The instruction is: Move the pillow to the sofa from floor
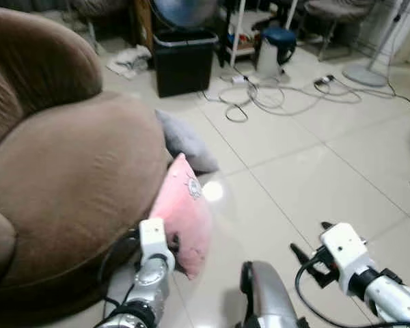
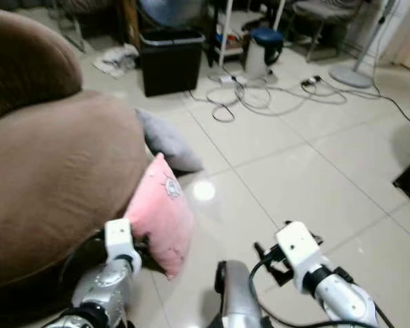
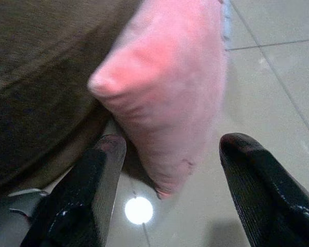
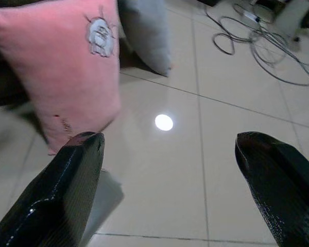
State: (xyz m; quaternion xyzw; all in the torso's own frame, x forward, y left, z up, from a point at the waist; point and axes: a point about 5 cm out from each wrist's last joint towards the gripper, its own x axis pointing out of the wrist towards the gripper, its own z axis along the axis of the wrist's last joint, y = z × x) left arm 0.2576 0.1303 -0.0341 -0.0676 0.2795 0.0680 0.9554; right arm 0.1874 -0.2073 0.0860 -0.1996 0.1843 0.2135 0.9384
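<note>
Against the brown sofa (image 1: 68, 171), the pink pillow (image 1: 181, 212) stands on the tiled floor (image 1: 314, 178), bearing a small cartoon patch with no readable writing. The left tool (image 3: 167, 206) gapes wide around its lower corner; the right tool (image 4: 170, 190) hovers open nearby.

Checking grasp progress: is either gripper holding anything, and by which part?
Nothing is held. The left gripper, open, straddles the pink pillow's lower corner; the right gripper is open too.
</note>
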